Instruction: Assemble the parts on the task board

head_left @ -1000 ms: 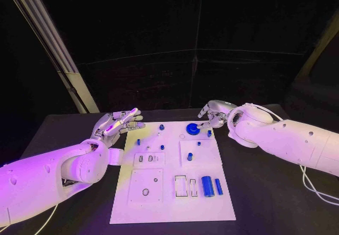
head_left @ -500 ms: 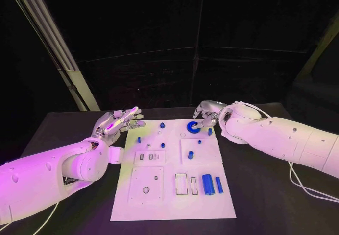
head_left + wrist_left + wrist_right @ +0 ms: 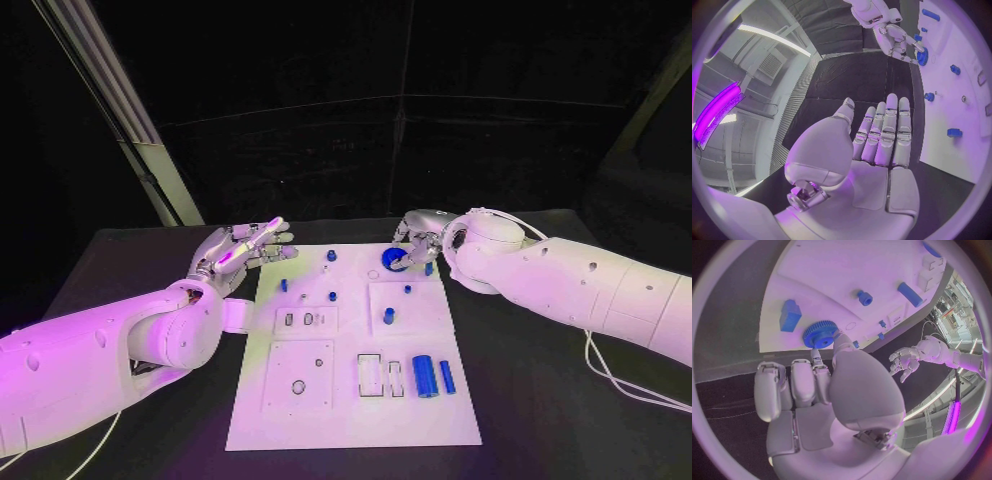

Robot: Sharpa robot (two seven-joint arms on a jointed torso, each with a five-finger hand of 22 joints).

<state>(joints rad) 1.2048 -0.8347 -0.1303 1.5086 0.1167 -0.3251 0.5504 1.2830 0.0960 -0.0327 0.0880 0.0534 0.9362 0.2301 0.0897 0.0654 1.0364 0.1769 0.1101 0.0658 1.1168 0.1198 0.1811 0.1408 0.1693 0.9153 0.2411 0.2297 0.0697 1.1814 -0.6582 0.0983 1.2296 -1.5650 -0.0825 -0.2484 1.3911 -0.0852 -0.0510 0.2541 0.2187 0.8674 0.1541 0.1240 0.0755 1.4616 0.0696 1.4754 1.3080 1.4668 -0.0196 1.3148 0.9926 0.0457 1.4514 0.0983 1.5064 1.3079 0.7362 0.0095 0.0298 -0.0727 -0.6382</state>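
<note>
Right robot hand (image 3: 415, 240) pinches one blue gear (image 3: 392, 261); two cylinders (image 3: 424, 379) lie apart

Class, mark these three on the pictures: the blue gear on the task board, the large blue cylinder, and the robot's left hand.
blue gear (image 3: 820, 334): right wrist view, on its toothed top face.
large blue cylinder (image 3: 424, 378): head view, on the middle of its side.
left hand (image 3: 879, 137): left wrist view, on its straightened fingers.

My two arms are smooth, rounded white shells with small dark screw holes dotted along the forearms. A thin pale cable (image 3: 623, 375) trails beside my right arm. My left hand (image 3: 240, 250) and my right hand (image 3: 417, 236) are silver, built of segmented metal fingers, with a broad smooth palm cover behind them.
</note>
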